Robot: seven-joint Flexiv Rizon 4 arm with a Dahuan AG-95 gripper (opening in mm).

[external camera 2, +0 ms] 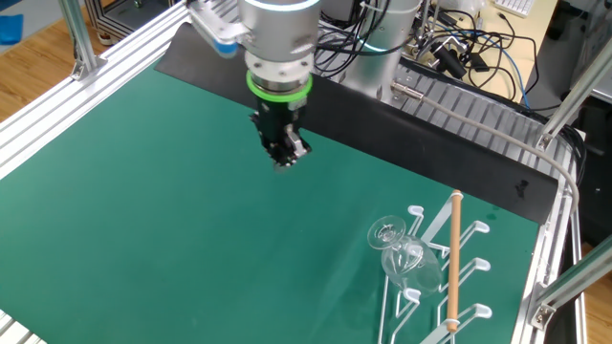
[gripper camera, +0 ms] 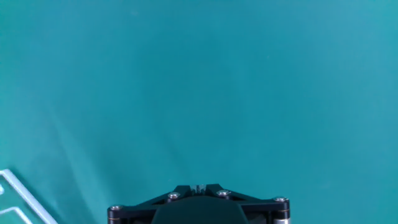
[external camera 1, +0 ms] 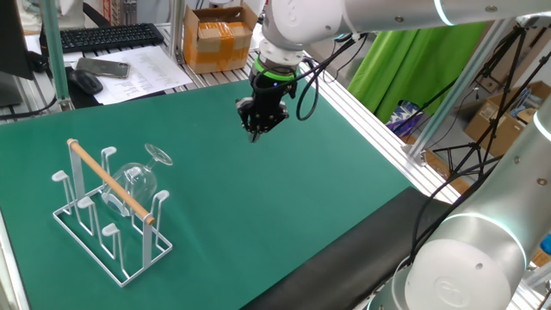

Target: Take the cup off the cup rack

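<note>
The cup [external camera 1: 138, 179] is a clear stemmed wine glass that hangs tilted on the cup rack [external camera 1: 110, 215], its round foot up and to the right. The rack is white wire with a light wooden dowel [external camera 1: 110, 182] along its top, on the left of the green mat. In the other fixed view the cup [external camera 2: 400, 250] and the rack [external camera 2: 449, 277] are at the lower right. My gripper [external camera 1: 256, 132] hangs above the middle of the mat, well away from the rack, with its fingers together and nothing in them. It shows in the other fixed view [external camera 2: 283, 162]. The hand view shows the gripper body [gripper camera: 199, 186] over the mat.
A white corner of the rack [gripper camera: 15, 193] shows at the lower left of the hand view. A keyboard [external camera 1: 108, 36], a mouse and papers lie beyond the mat's far edge. A cardboard box [external camera 1: 215, 39] stands at the back. Aluminium rails border the mat.
</note>
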